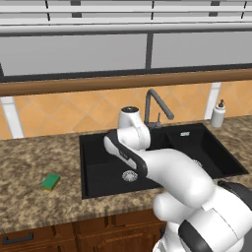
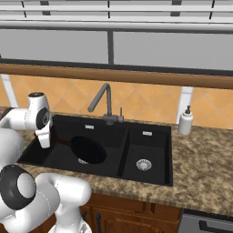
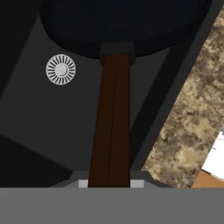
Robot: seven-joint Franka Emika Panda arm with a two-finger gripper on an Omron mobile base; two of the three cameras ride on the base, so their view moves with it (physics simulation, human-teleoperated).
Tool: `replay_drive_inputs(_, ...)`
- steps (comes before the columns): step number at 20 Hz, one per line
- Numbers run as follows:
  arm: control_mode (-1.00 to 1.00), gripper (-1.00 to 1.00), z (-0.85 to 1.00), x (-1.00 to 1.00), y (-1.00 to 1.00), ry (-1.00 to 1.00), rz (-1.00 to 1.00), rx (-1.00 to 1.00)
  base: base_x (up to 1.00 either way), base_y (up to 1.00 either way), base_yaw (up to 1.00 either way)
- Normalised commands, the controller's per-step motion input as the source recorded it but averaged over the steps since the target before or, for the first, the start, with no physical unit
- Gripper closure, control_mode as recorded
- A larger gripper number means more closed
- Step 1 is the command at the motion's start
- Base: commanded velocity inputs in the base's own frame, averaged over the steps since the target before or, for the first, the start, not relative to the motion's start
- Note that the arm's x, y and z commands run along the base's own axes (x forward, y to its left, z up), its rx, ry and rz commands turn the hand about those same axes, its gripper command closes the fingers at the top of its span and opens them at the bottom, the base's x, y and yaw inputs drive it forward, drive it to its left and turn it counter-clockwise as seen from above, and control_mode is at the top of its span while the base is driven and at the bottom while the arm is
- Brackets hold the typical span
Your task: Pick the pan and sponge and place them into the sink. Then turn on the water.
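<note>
the black double-basin sink (image 2: 150, 175) sits in a speckled brown counter (image 2: 205, 182). the pan (image 2: 88, 150) hangs over the larger left basin, its round black body still well above the floor. the smaller right basin holds a silver drain (image 2: 144, 164). a grey gooseneck faucet (image 2: 105, 102) stands at the far rim, and a white soap dispenser (image 2: 185, 121) is far right of it.

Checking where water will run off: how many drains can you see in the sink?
2. One silver drain sits in the larger basin, partly behind the arm, below the held pan. The other drain is in the smaller basin, on the soap-bottle side.
</note>
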Motion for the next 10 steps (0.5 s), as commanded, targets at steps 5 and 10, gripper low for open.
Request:
replay_drive_inputs(5,-1.00,1.00,-0.34,0.17,-0.12,0.00,0.00,-0.09,0.00,0.00,0.00)
replay_drive_inputs(10,-1.00,1.00,-0.29,0.31,-0.07,0.00,0.03,-0.08,0.00,0.00,0.00)
